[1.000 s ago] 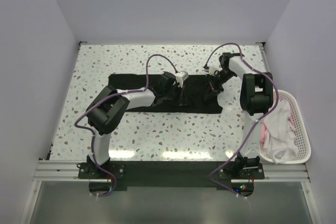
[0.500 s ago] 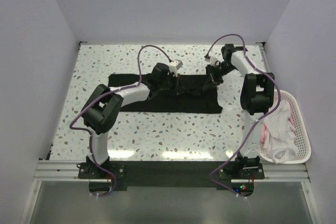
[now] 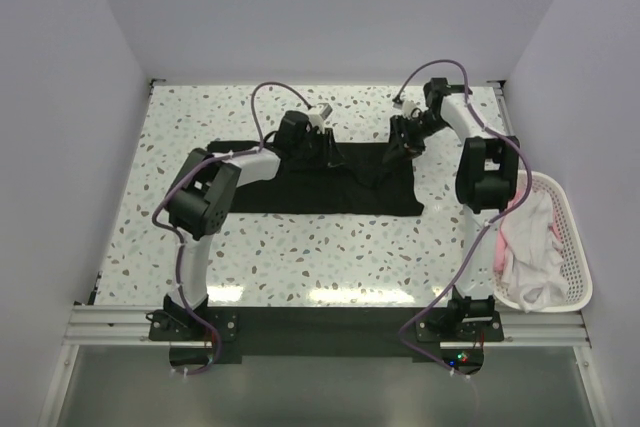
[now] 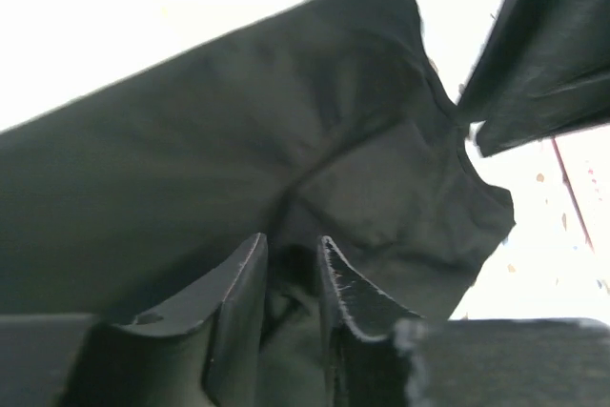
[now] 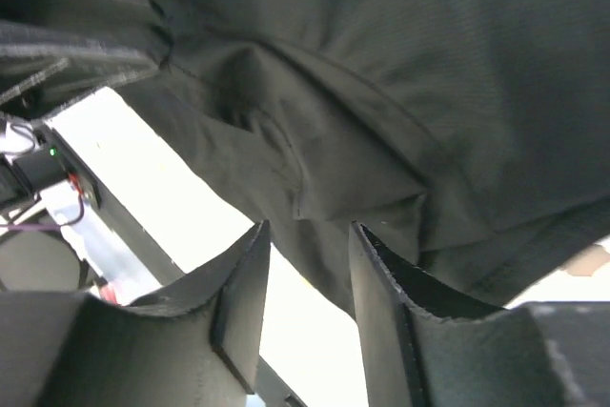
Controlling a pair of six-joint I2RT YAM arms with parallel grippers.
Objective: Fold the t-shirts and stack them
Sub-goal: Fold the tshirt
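A black t-shirt (image 3: pixel 300 187) lies spread across the middle of the speckled table. My left gripper (image 3: pixel 328 150) is at the shirt's far edge, its jaws nearly together with no cloth pinched between them (image 4: pixel 291 240). My right gripper (image 3: pixel 398 147) is at the shirt's far right corner, where the cloth rises in a ridge. In the right wrist view its jaws (image 5: pixel 307 226) stand apart, with black fabric (image 5: pixel 381 92) hanging just beyond the tips and bright table showing between them. White and pink t-shirts (image 3: pixel 525 247) lie heaped in the basket.
A white slatted basket (image 3: pixel 575 237) stands at the table's right edge beside the right arm. White walls close in the table on the left, back and right. Purple cables loop above both arms.
Both grippers have moved from the middle of the black shirt back toward its far edge, and the cloth between them has shifted with them.
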